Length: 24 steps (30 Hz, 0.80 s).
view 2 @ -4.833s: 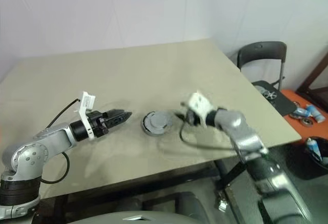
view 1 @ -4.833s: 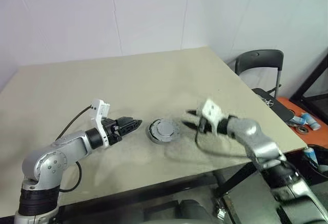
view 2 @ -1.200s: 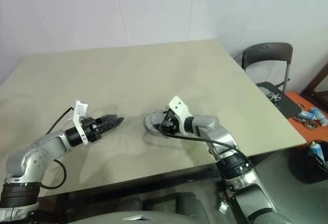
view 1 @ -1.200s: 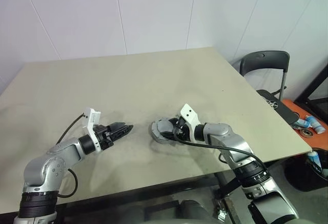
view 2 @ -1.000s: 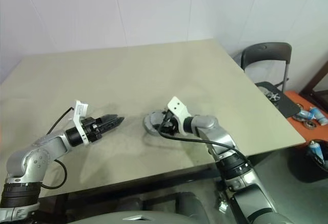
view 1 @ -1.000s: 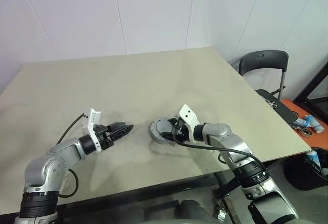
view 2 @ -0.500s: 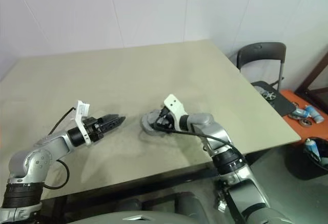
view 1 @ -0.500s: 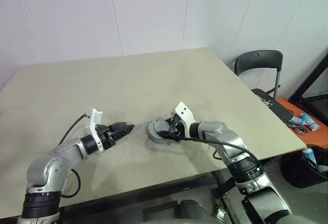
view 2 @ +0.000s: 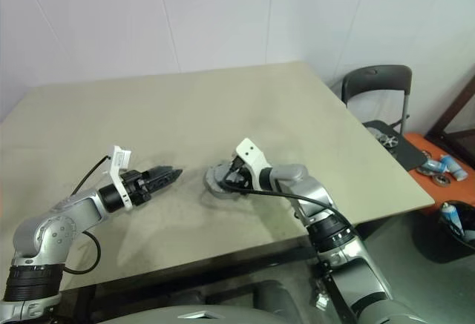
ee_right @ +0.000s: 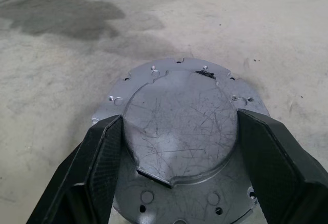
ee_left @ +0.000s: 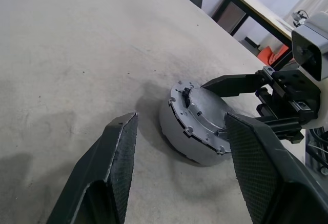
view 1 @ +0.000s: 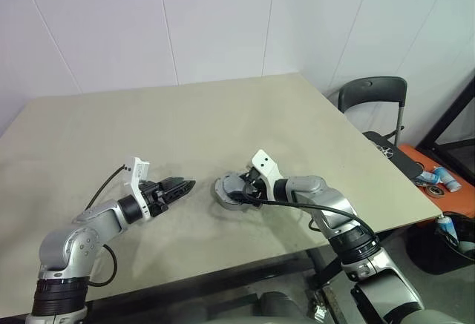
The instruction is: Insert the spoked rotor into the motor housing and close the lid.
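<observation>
Two end effectors face each other across one small assembly near the middle of the counter (view 1: 89, 131). The motor housing (ee_left: 180, 143) sits flat on the beige surface with the lid (ee_right: 179, 119) already lying on top of it, so no copper windings and no spoked rotor can be seen; whether the rotor is inside cannot be told from here.

In the head view the right end effector (view 1: 239, 190) comes in from about 3 o'clock of the housing, tipped downward. Its wrist view shows both black fingers (ee_right: 97, 167) spread wide, one at either side of the lid, closed against its raised plate. That spread looks chosen to take the disc across its full width, either to press it home or to turn it until it seats. The lid's raised plate looks slightly askew on the ring of screw holes, so I judge the closing step as under way and not finished.

The left end effector (view 1: 180, 187) hangs off the counter at about 9 o'clock of the housing, near it but apart, pointing at it. Its fingers (ee_left: 119, 155) stand well apart and hold nothing. It seems parked there as a brace in waiting, ready to stop the housing sliding if the right arm pushes sideways.
</observation>
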Each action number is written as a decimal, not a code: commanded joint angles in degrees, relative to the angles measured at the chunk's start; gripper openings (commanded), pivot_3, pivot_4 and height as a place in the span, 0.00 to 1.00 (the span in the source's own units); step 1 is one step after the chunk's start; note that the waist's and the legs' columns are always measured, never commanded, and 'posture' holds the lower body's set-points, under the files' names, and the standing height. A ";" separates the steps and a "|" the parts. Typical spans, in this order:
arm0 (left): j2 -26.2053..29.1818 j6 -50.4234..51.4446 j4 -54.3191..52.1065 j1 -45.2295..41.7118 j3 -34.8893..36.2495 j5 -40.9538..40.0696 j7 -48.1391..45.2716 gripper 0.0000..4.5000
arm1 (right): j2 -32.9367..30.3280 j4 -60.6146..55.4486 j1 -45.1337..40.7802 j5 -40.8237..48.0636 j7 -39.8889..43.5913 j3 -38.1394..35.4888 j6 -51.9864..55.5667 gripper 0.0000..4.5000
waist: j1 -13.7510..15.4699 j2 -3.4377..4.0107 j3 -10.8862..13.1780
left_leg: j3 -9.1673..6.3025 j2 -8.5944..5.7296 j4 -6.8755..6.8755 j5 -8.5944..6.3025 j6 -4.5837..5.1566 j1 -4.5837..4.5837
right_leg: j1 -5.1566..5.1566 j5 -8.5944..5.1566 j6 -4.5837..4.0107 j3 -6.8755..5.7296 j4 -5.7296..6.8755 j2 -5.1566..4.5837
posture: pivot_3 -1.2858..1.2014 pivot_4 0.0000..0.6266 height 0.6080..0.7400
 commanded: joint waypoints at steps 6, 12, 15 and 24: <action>-0.05 -0.10 -1.88 -1.60 0.74 -0.74 0.19 0.64 | -6.40 7.73 2.92 -5.13 3.15 5.10 -2.33 0.68 | 0.75 0.01 -0.08 | 0.02 -0.13 -0.50 0.03 0.04 0.02 | -0.05 -0.06 0.09 -0.02 -0.33 -0.09 | 0.52 0.00 1.00; 0.06 0.11 -1.81 -1.82 0.86 -0.75 0.24 0.64 | -5.63 7.49 2.41 -5.99 3.03 5.92 -3.13 0.68 | 0.69 -0.08 -0.23 | 0.01 -0.12 -0.81 0.02 0.06 -0.03 | -0.04 -0.04 0.10 -0.05 -0.63 -0.11 | 0.52 0.00 1.00; 0.08 0.10 -1.66 -2.05 0.85 -0.68 0.21 0.64 | -5.93 7.31 2.65 -6.02 3.80 6.55 -3.06 0.68 | 0.69 -0.04 -0.24 | 0.01 -0.12 -0.80 0.02 0.06 0.01 | -0.01 -0.05 0.10 -0.05 -0.64 -0.14 | 0.52 0.00 1.00; -2.92 -0.63 -1.86 -5.77 -6.36 2.79 0.86 0.64 | -6.85 13.33 -0.71 -4.20 7.06 4.67 2.42 0.68 | 0.88 0.05 -0.25 | 0.00 -0.14 -0.80 0.02 0.07 0.03 | 0.14 -0.05 0.10 -0.12 -0.80 -0.22 | 0.52 0.00 1.00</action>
